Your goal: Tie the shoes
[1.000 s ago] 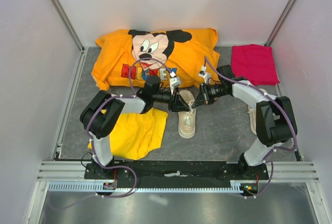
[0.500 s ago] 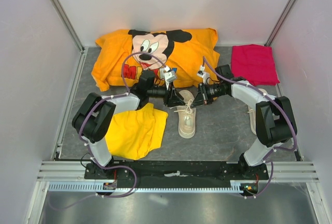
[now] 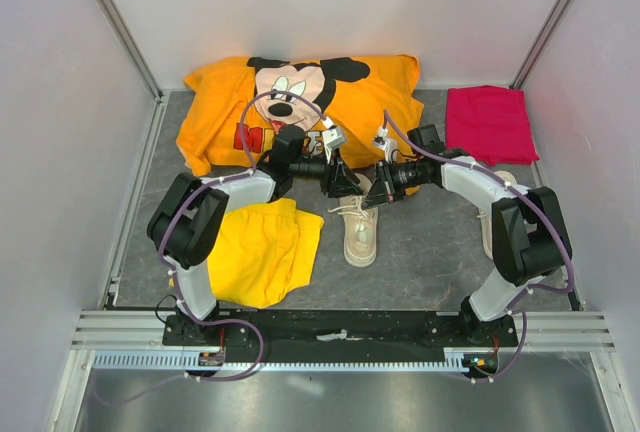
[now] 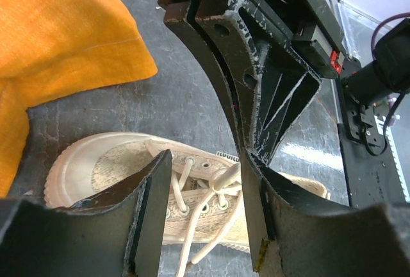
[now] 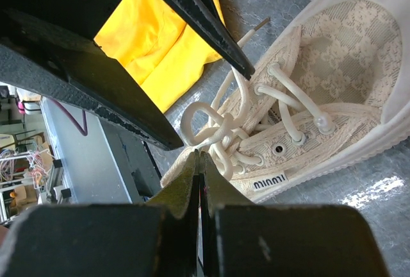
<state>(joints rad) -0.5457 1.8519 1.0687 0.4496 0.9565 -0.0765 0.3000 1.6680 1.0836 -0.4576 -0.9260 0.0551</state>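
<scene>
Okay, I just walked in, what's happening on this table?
Two robot arms are working on tying a cream sneaker in the middle of the table. The left end effector hangs open right over the white laces, holding nothing. The right end effector is shut at the lace loop; whether it pinches a strand is hard to tell. The laces look loosely looped, not a finished bow.

Bright, even light, soft shadows; right gripper (image 5: 199, 156) blurs close up.
</scene>
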